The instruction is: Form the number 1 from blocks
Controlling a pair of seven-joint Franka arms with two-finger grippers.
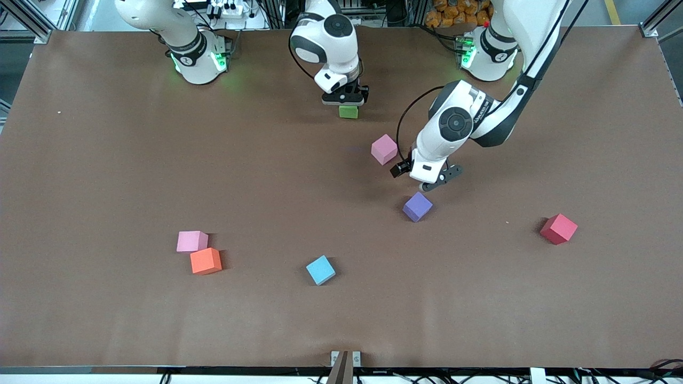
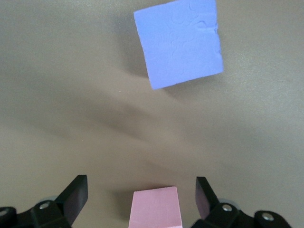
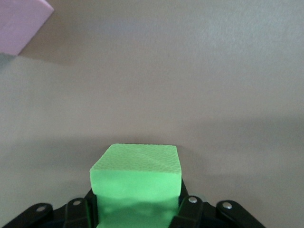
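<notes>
Blocks are scattered: green block [image 1: 349, 111] is pinched in the right gripper [image 1: 344, 101], low over the table [image 1: 106, 160] near the bases, while the left gripper [image 1: 435, 184] hangs spread between a purple block [image 1: 417, 206] and a pink block [image 1: 384, 149], holding nothing. Risks, as I read it: soft foam squashes or twists on release so green lands skewed, and the left fingers [image 2: 76, 194] could clip pink, just beside them. Second pink block [image 1: 191, 241] touches an orange cube [image 1: 206, 261], well away from both grippers, so grabbing it may drag orange; light-blue cube [image 1: 320, 270] and red cube [image 1: 558, 228] sit clear; only one purple visible

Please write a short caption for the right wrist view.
Right gripper shut on the green block above the brown table.
</notes>
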